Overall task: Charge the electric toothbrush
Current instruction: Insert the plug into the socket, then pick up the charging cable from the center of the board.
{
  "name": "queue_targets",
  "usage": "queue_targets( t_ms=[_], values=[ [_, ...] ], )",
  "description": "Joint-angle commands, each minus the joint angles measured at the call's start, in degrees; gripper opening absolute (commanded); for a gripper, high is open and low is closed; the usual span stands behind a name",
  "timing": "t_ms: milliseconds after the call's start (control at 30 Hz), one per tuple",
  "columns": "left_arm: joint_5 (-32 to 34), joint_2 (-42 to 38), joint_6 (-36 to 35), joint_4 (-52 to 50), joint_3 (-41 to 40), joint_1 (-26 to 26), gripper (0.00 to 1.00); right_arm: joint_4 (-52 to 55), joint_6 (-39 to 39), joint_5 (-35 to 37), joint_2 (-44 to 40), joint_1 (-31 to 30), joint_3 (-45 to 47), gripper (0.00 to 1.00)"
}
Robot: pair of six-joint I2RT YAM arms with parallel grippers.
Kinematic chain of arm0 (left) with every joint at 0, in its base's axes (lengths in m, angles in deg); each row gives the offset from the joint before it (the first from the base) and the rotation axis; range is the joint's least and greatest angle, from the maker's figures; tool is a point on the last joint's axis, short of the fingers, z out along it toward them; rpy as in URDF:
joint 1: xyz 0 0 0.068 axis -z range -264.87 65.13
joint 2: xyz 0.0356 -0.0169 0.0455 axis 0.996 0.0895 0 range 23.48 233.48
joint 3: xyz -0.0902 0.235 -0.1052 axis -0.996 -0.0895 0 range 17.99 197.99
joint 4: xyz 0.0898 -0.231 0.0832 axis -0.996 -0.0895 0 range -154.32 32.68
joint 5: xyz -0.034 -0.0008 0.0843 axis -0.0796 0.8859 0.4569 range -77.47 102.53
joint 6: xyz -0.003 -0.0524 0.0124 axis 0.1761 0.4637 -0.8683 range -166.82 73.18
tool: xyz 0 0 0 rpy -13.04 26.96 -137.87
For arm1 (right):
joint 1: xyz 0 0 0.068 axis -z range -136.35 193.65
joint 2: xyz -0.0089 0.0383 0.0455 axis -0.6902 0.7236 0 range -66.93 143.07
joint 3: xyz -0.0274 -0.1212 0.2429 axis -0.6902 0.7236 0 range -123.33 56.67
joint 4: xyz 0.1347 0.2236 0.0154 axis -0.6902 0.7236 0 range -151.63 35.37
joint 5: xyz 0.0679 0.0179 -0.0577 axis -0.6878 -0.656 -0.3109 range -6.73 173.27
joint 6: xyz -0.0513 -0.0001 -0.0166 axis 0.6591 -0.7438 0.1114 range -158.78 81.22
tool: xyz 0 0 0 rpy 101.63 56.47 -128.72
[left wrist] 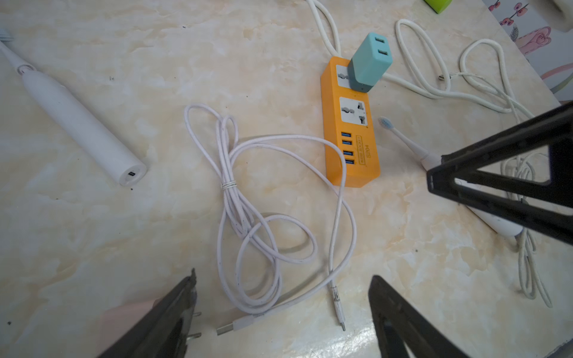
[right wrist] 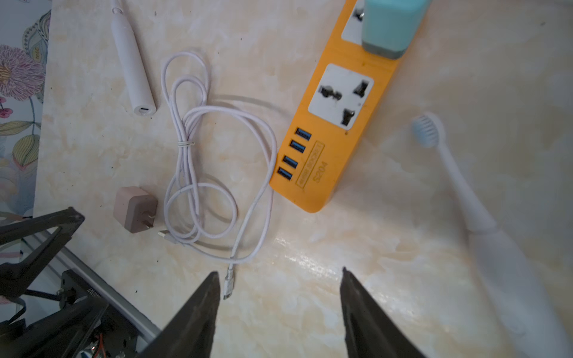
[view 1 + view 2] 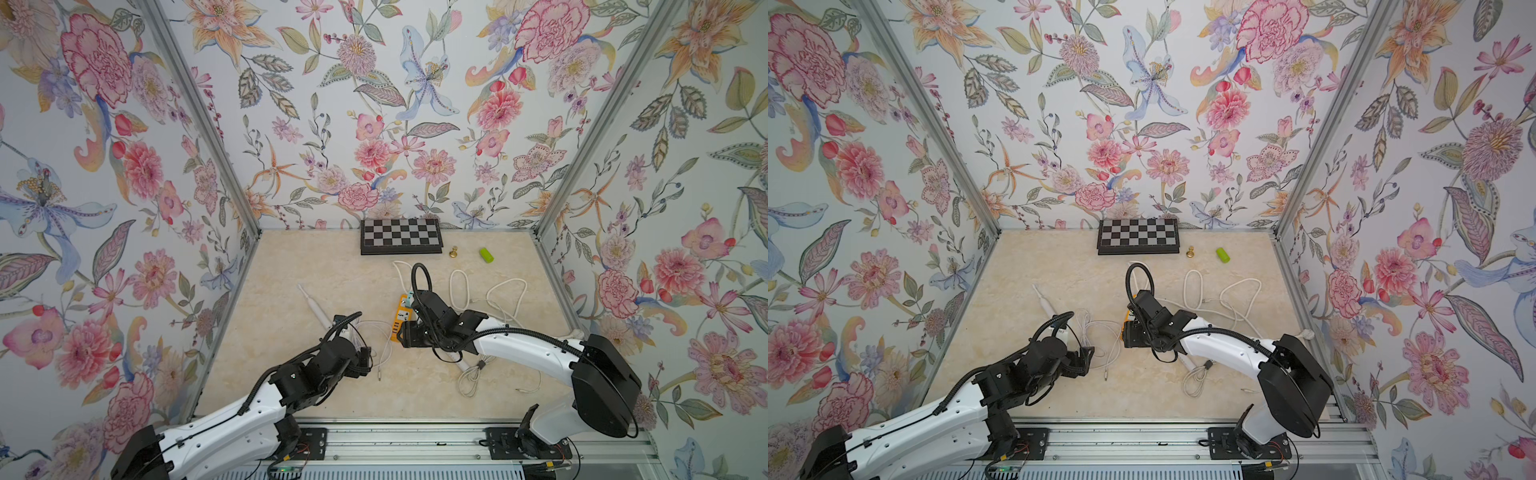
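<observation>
Right hand [image 2: 279,272]: fingers are held apart, nothing clamped. Blue-bristled toothbrush [image 2: 465,201] is laid flat near it, largely hidden beneath the right arm in both top views.
Left hand [image 1: 283,276]: fingers are held apart above the cable loops, nothing gripped. White toothbrush [image 1: 77,117] is laid flat nearby, untouched, its port end turned toward the cable.
Chessboard [image 3: 400,236]: set against the rear wall, well apart from both hands.
Orange power strip [image 2: 328,133]: placed between the two toothbrushes, the bristle head just beside it.
Thick white cord [image 1: 331,28]: looped behind the strip.
Charging cable [image 2: 184,148]: coiled between white toothbrush and strip; its small plug [image 2: 228,283] is seen just beside one right fingertip.
Teal charger [image 1: 369,62]: plugged into the strip.
Pink adapter [image 2: 135,209]: laid just beside the cable's flat plug.
Green block [image 3: 486,254], gold chess piece [image 3: 454,252]: near the chessboard.
Enclosure: floral-papered walls.
Table [image 3: 324,257]: cream, marbled.
</observation>
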Motion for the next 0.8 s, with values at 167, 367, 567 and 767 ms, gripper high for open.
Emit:
queue_targets(
  t_ms=[167,367,567,767],
  values=[
    [1.44,-1.95,2.28,0.08,-1.34,0.53,0.85,-12.99,-11.69,-7.45,5.95,-3.42,3.93,0.50],
    [1.44,-2.79,2.48,0.67,-1.46,0.53,0.85,-15.10,-14.13,-7.69,11.28,-3.38,2.49,0.42],
    [1.99,-2.38,2.04,0.06,-0.91,0.53,0.85,-16.55,-14.70,-6.25,14.09,-3.22,1.54,0.34],
    [2.99,-2.98,1.60,-0.05,-0.82,0.53,0.86,-18.87,-15.19,-5.41,15.25,-2.66,2.14,0.23]
  ],
)
